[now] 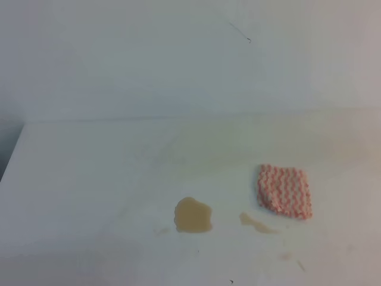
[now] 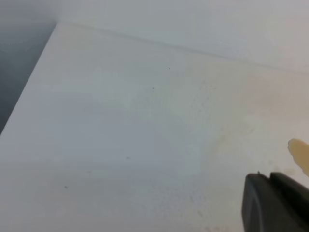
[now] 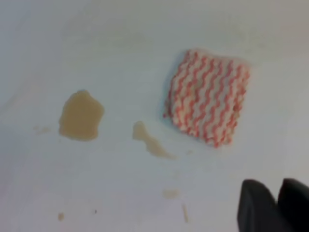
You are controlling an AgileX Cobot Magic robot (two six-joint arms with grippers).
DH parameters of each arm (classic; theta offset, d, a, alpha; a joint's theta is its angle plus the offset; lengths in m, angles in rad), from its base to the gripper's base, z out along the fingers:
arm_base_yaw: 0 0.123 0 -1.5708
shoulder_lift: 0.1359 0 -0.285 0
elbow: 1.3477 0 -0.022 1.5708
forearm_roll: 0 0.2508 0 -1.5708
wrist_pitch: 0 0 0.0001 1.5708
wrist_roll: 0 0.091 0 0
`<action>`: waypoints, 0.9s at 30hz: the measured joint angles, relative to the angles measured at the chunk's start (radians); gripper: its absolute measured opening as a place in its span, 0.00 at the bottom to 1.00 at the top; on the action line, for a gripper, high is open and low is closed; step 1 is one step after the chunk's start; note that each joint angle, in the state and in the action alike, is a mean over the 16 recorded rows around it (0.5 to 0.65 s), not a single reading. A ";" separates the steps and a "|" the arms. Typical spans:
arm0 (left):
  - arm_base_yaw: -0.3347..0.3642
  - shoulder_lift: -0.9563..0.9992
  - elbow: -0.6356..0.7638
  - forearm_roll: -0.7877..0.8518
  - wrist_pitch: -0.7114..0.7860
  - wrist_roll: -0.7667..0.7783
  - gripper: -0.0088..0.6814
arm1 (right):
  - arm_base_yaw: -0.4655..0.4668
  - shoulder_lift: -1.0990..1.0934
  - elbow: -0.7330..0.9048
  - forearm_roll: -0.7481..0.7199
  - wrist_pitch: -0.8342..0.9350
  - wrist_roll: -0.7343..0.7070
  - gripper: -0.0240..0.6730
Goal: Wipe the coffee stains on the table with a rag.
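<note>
While the rag [image 1: 284,191] lies flat at 3 o'clock of the stains [image 1: 192,215], the right gripper [image 3: 277,205] hovers short, fingers narrowly parted; a shallow pinch could slip off, and the left gripper's [image 2: 270,200] gap I cannot tell

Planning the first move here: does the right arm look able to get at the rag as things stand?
Probably yes. The rag lies flat on the table with nothing on or around it, just ahead of the right gripper, and it lies apart from the nearer coffee smear.

White table [image 2: 135,135] fills the view; a tan stain [image 2: 300,153] at right edge; dark gripper [image 2: 273,203] part at bottom right.
</note>
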 joint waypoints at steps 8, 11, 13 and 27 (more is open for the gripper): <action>0.000 0.000 0.000 0.000 0.000 0.000 0.01 | 0.105 0.245 -0.128 0.034 0.016 -0.029 0.43; 0.000 0.000 0.000 0.000 0.000 0.000 0.01 | 0.159 0.339 -0.185 0.030 0.002 -0.016 0.49; 0.000 0.000 0.000 0.000 0.000 0.000 0.01 | 0.191 0.402 -0.223 0.019 -0.009 0.005 0.51; 0.000 0.000 0.000 0.000 0.000 0.000 0.01 | 0.284 0.793 -0.432 -0.079 -0.078 0.154 0.53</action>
